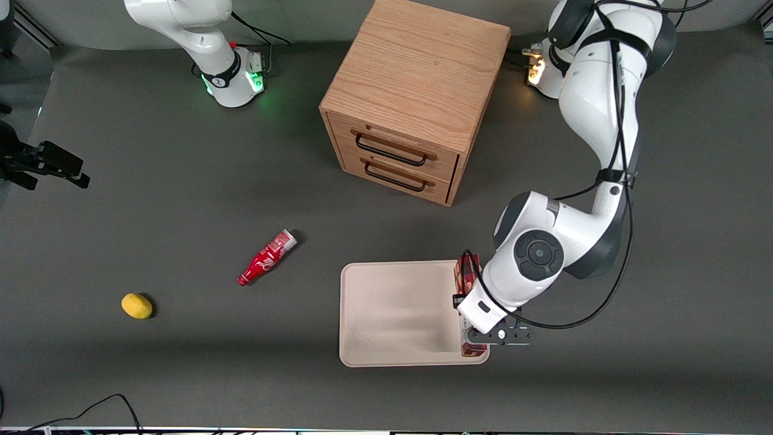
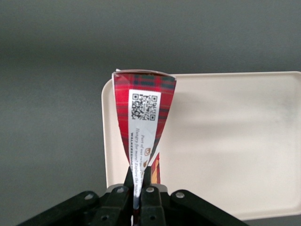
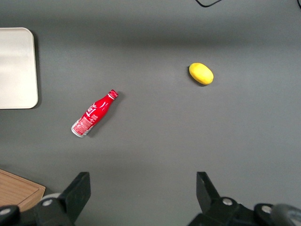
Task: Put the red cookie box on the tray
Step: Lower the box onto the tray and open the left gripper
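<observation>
Your gripper (image 1: 473,329) sits over the tray's (image 1: 392,314) edge toward the working arm's end of the surface (image 1: 181,199), its fingers (image 2: 129,181) pinched together on the box (image 1: 466,275). In the front view the box runs lengthwise along that tray edge, one end showing above the wrist at about twelve o'clock from the gripper and the other end showing just under it at six o'clock, close to the tray's near corner. Whether the box rests on the tray floor or hangs a little above it, you cannot tell. The wrist view shows the box (image 2: 143,122) rising away from the fingers, red plaid with a white label strip bearing a QR code, with the pale tray (image 2: 225,141) spread beside and beneath it. The rest of the tray is bare beige. From the tray, a red bottle (image 1: 267,257) lies on its side at about ten o'clock, cap end pointing toward the front camera. A lemon (image 1: 137,306) sits at roughly nine o'clock, farther toward the parked arm's end. A wooden cabinet (image 1: 416,96) with two drawers and dark handles stands at twelve o'clock from the tray, well apart from it.
</observation>
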